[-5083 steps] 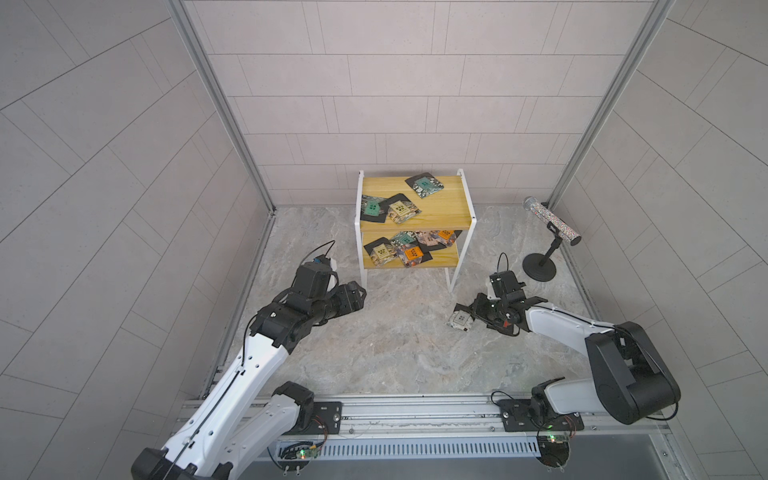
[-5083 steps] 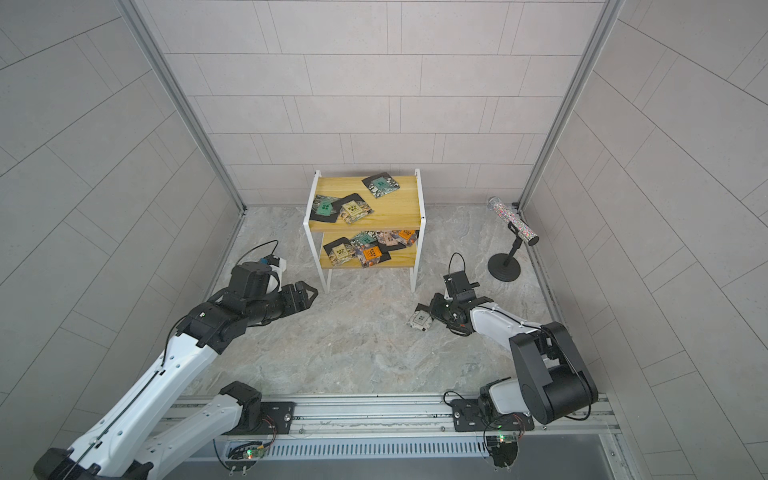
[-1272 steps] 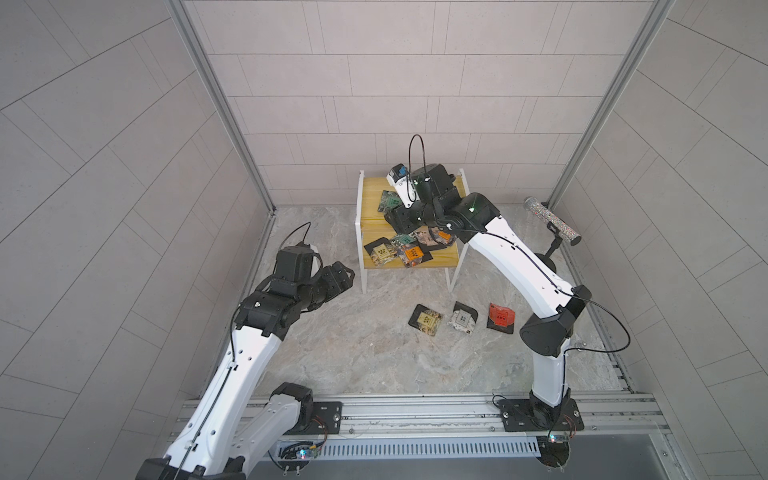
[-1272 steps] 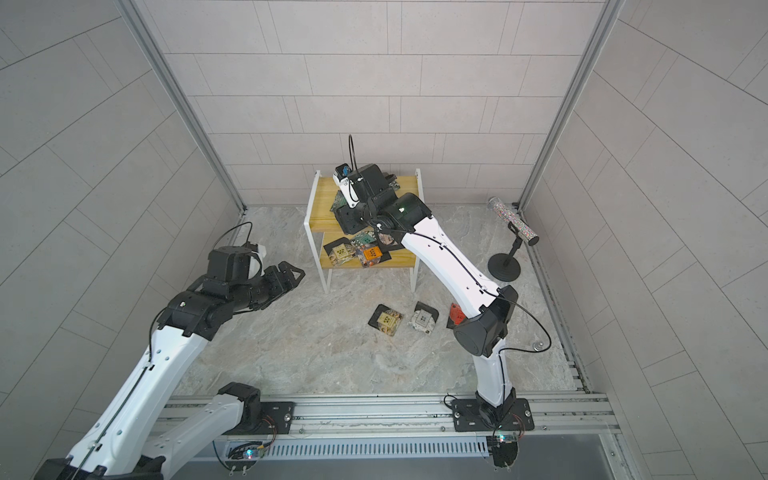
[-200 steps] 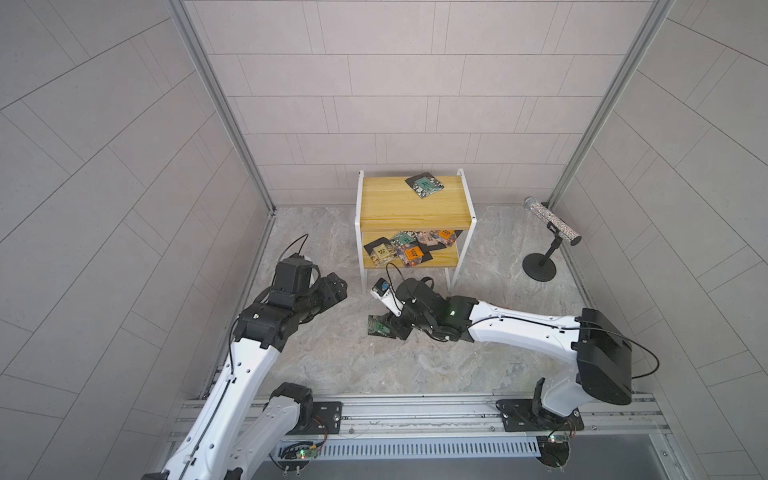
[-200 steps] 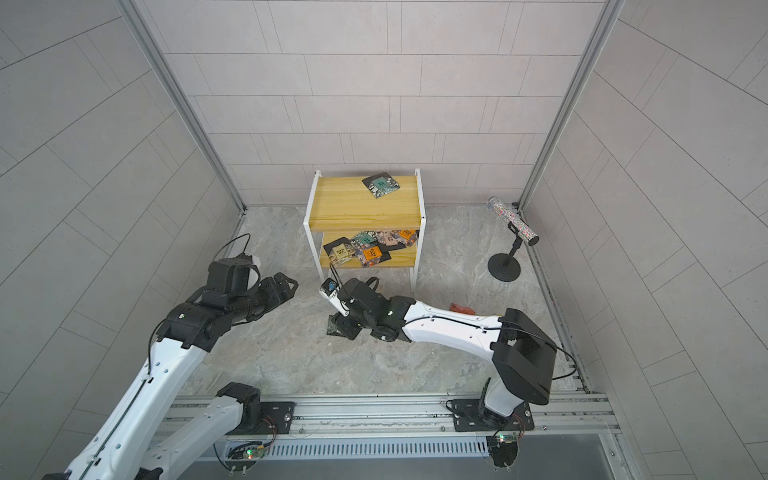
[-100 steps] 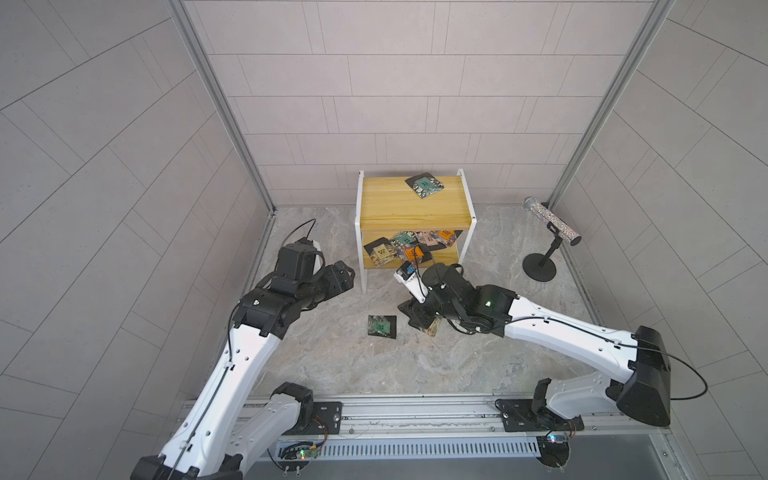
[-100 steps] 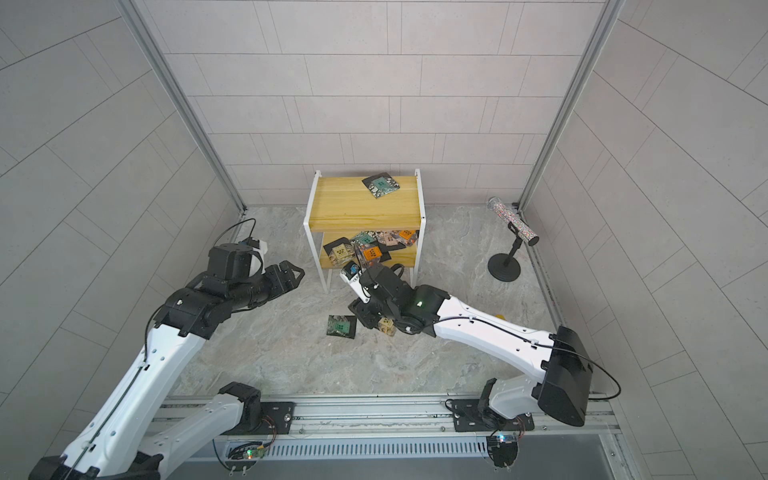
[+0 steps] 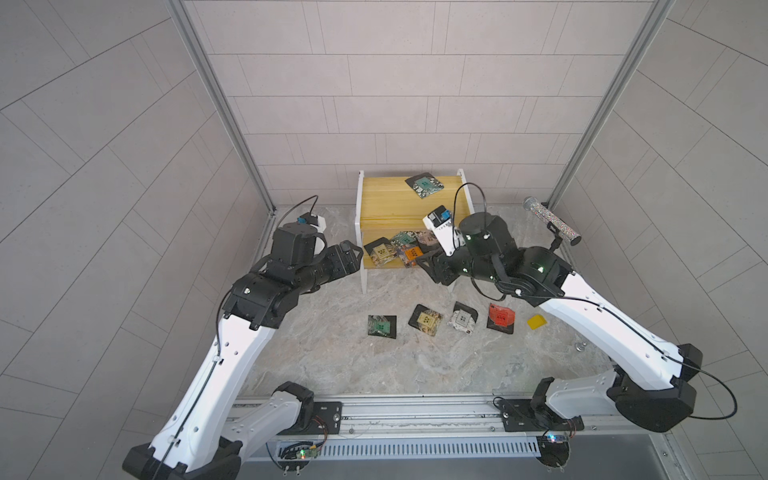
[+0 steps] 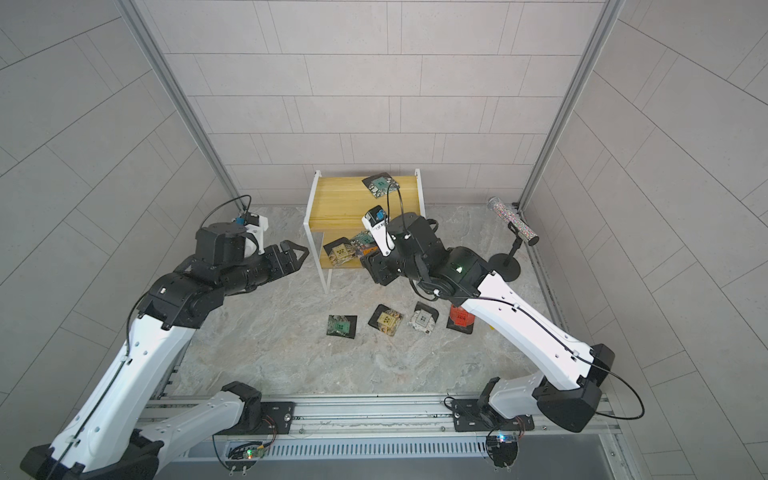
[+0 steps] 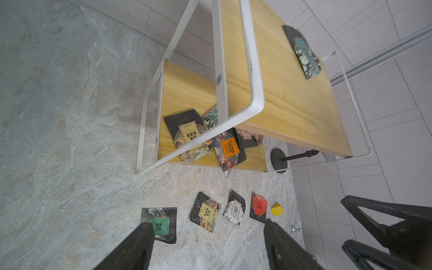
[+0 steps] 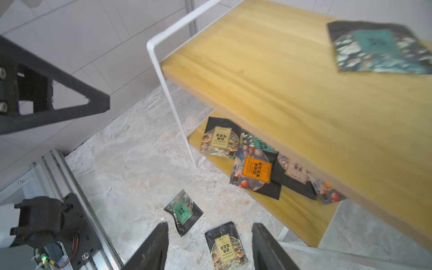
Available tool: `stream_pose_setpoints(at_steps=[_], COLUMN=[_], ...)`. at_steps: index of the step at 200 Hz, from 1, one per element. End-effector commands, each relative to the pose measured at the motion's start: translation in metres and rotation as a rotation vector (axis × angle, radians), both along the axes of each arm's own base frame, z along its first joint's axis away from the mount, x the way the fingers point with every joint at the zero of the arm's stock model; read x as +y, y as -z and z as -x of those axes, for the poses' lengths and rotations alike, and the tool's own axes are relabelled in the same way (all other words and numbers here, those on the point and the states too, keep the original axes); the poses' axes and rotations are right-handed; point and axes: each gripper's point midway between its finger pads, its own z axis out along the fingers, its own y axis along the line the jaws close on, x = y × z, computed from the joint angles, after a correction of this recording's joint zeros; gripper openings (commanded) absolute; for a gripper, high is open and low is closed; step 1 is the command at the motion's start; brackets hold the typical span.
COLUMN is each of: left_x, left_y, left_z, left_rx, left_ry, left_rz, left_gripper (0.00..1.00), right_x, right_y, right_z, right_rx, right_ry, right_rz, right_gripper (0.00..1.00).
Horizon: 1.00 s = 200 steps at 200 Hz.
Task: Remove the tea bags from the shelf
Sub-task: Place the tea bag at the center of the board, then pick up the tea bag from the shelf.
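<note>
The shelf [image 9: 390, 199] stands at the back wall. One teal tea bag [image 9: 424, 185] lies on its top board, and several tea bags [image 9: 395, 249] overlap on the lower board. Green [image 9: 381, 326], beige [image 9: 426, 319], white [image 9: 463, 318] and red [image 9: 501, 318] tea bags lie on the floor in front. My right gripper [image 9: 432, 268] hovers open and empty by the shelf's front right leg, above the floor bags [image 12: 224, 245]. My left gripper [image 9: 351, 257] is open and empty, just left of the shelf's front left leg.
A plain yellow piece [image 9: 536, 322] lies right of the red bag. A glittery tube on a black stand [image 9: 550, 220] sits at the back right. The side walls are close, and the metal rail [image 9: 415, 405] runs along the front.
My right gripper let go of the green tea bag on the floor, rose and swung back right toward the shelf with its jaws wider. My left gripper shifted slightly toward the shelf.
</note>
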Motion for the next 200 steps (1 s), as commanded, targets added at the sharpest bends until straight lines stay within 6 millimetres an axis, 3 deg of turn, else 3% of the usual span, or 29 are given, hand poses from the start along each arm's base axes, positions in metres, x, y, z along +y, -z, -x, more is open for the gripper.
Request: stream_pose_setpoints(at_steps=[1,45,61,75,82,145,200], left_x=[-0.004,-0.007,-0.007,-0.007,-0.007,-0.004,-0.003], left_y=[-0.012,-0.013,-0.014,-0.014,-0.014,-0.001,0.008], left_z=[0.000,-0.003,-0.004,-0.003,-0.003,0.000,0.002], left_rx=[-0.015,-0.013,-0.016,-0.019,-0.019,0.004,0.020], left_ry=[0.022,0.026,0.026,0.026,0.027,0.018,0.016], left_rz=[0.000,0.017,0.018,0.017,0.017,0.007,-0.005], left_gripper=[0.82,0.82,0.82,0.82,0.82,0.82,0.82], right_x=[-0.013,-0.020,-0.021,-0.024,-0.026,-0.028,-0.021], right_y=[0.002,-0.031,-0.040,-0.045,-0.047,-0.044,-0.030], right_z=[-0.010,-0.057,-0.077,-0.095,-0.105,-0.174,-0.208], right_rx=[0.063,0.058,0.059,0.063,0.065,0.086,0.106], right_ry=[0.051,0.139,0.171,0.205,0.223,0.297,0.320], right_rz=[0.019,-0.045,-0.067,-0.083,-0.092,-0.175,-0.222], right_gripper=[0.61,0.43,0.30,0.09,0.04,0.00,0.00])
